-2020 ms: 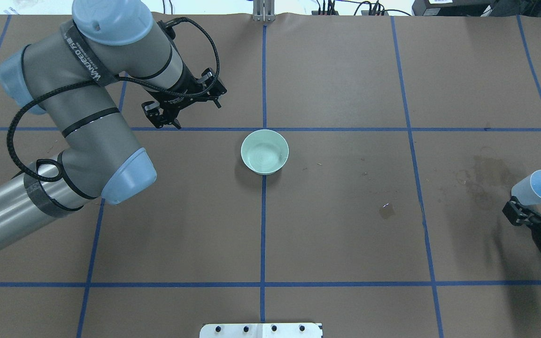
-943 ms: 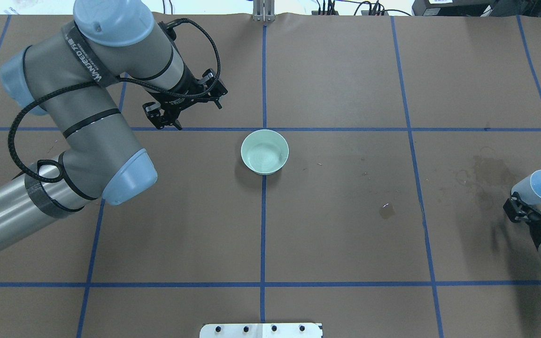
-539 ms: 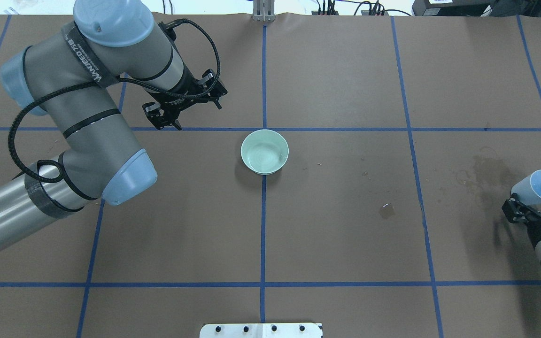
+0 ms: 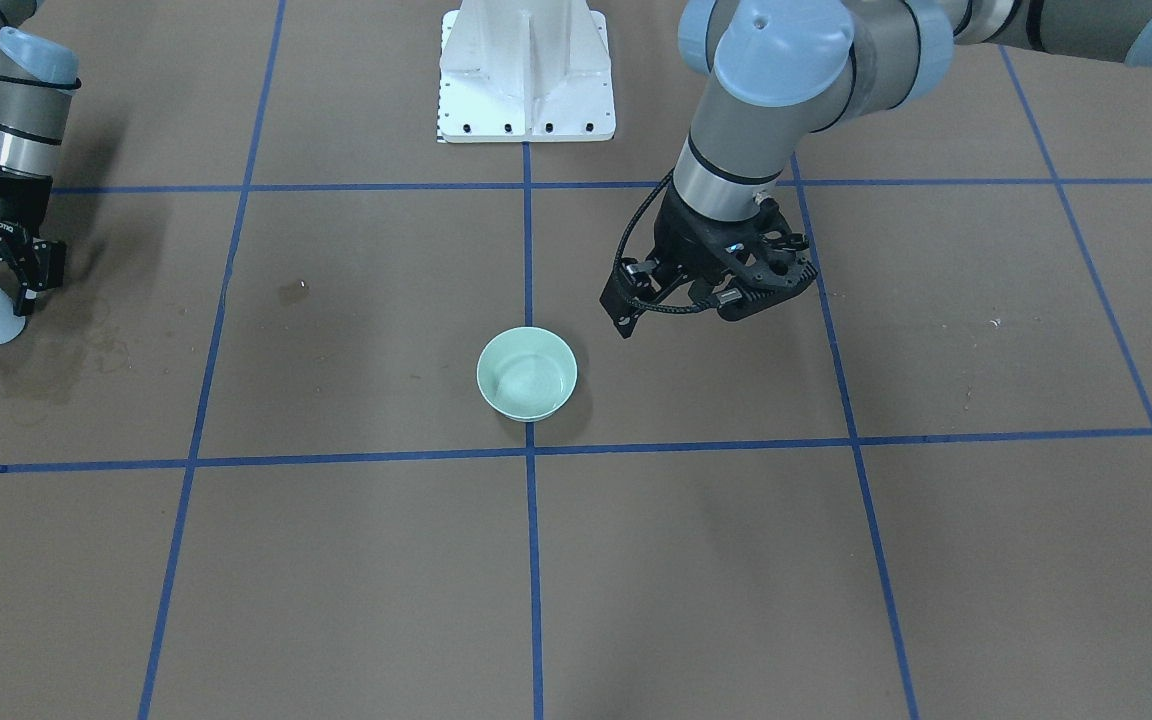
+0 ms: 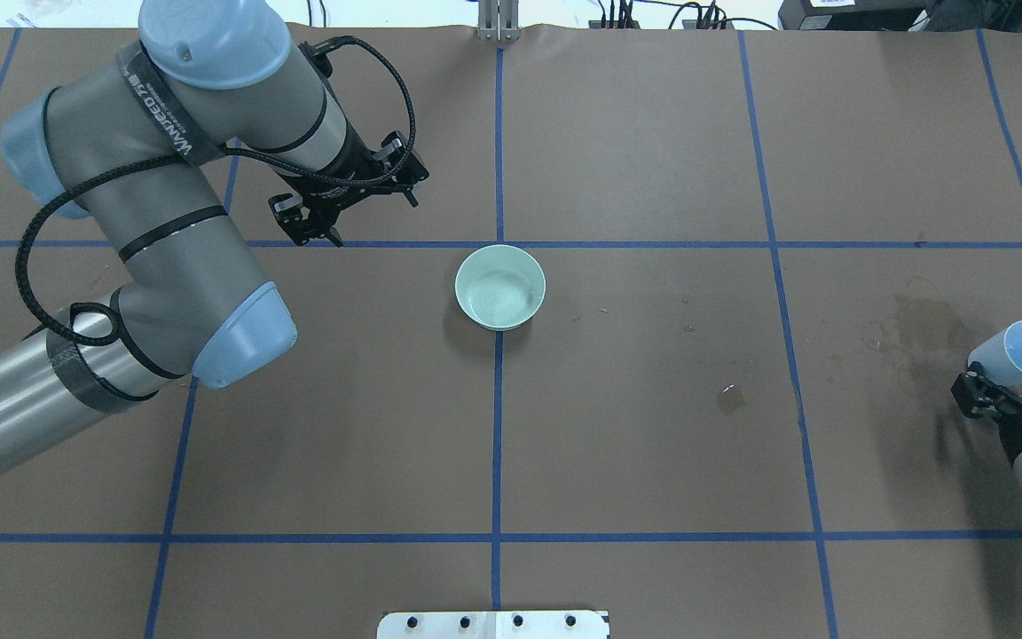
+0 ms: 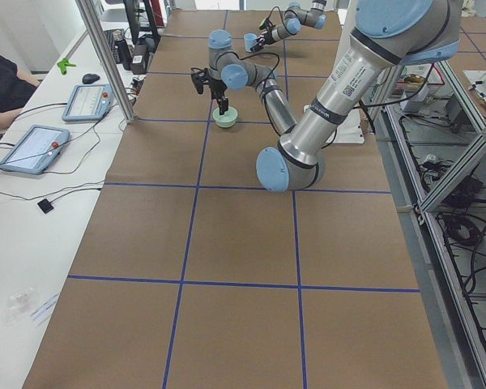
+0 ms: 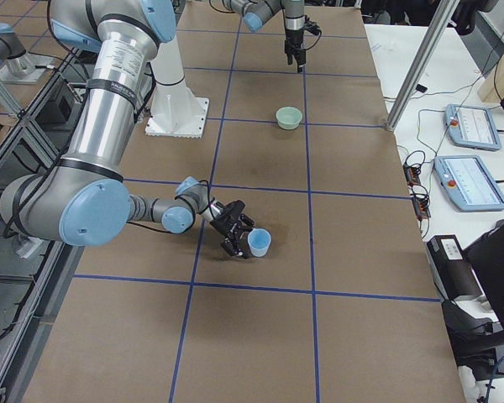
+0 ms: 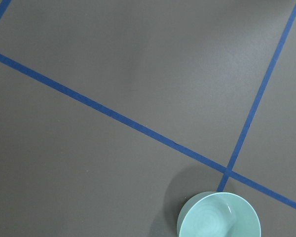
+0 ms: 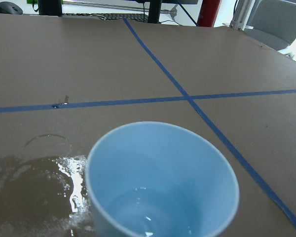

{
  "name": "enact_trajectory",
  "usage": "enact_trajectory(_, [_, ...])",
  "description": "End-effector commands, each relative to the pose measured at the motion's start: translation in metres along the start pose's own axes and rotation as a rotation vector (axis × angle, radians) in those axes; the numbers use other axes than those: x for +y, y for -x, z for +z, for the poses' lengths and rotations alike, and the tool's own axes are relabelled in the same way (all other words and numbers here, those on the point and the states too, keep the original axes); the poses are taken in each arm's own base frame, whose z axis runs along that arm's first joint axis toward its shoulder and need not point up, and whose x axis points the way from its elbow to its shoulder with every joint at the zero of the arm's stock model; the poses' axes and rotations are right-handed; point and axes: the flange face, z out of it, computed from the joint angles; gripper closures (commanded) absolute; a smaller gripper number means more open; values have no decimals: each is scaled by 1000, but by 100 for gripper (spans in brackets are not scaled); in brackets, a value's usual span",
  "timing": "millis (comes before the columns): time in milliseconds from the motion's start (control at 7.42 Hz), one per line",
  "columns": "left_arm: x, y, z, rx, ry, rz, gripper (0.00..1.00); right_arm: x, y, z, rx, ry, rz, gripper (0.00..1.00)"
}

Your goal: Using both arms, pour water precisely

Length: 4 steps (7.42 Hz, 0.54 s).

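Note:
My right gripper (image 5: 1010, 389) is open around a light blue cup (image 5: 1021, 351) at the table's right edge, which lies tilted on the paper. In the right wrist view the cup (image 9: 160, 177) holds a little water (image 9: 150, 215), seen as faint glints at its bottom. A pale green bowl (image 5: 500, 287) stands at the table's centre on the blue tape cross. My left gripper (image 5: 360, 213) is open and empty. It hangs above the table, to the left of the bowl and a little beyond it. The left wrist view shows the bowl (image 8: 218, 216) at its lower edge.
A wet spill (image 9: 71, 177) glints on the brown paper beside the cup, over a dark stain (image 5: 919, 324). A small puddle (image 5: 729, 397) lies between the bowl and the cup. The white pedestal (image 4: 526, 70) stands at the robot's side.
The right gripper and the cup have shifted slightly. The left arm has barely moved. The bowl stays put.

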Motion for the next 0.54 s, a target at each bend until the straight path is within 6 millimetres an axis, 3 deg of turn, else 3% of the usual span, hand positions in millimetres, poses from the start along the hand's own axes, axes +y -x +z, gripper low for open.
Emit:
enact_trajectory(0, [0, 0, 0, 0, 0, -1, 0, -3, 6, 2, -1, -3, 6, 1])
enact_trajectory(404, [0, 0, 0, 0, 0, -1, 0, -7, 14, 5, -2, -12, -6, 1])
